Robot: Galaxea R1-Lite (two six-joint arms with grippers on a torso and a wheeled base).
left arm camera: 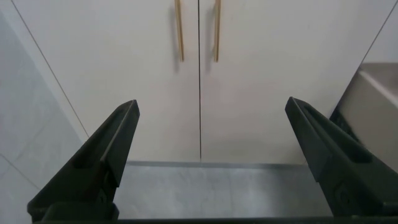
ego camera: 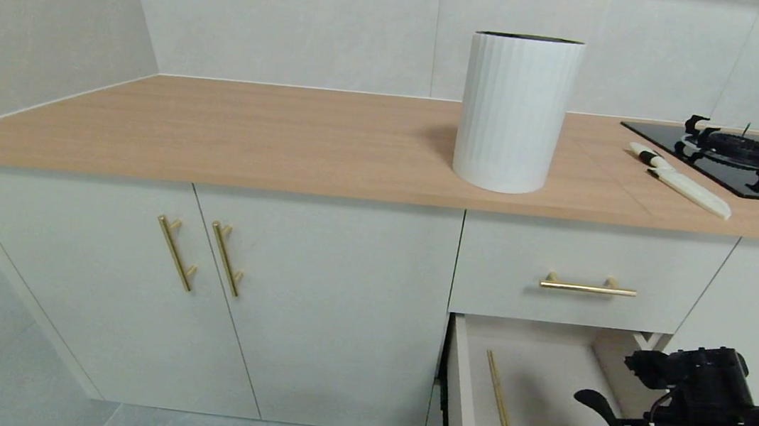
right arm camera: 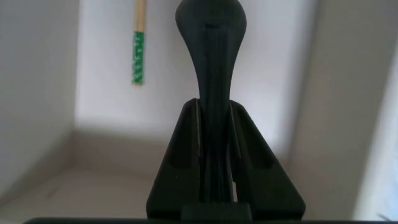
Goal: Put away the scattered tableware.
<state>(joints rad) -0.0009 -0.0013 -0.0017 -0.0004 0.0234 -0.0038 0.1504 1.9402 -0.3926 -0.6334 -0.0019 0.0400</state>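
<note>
My right gripper [ego camera: 586,396] hangs over the open drawer [ego camera: 457,393], toward its right wall, with its fingers closed around a black spoon. A pair of chopsticks [ego camera: 503,413] lies on the drawer floor along the left wall, green ends toward the front, apart from the gripper. My left gripper [left arm camera: 211,106] is released, jaws spread wide, facing the double cabinet doors [left arm camera: 261,93] low down. On the countertop [ego camera: 288,138], a white knife [ego camera: 683,182] lies near the right edge just beside the stove [ego camera: 742,161], and a white ribbed canister [ego camera: 516,111] stands nearby.
</note>
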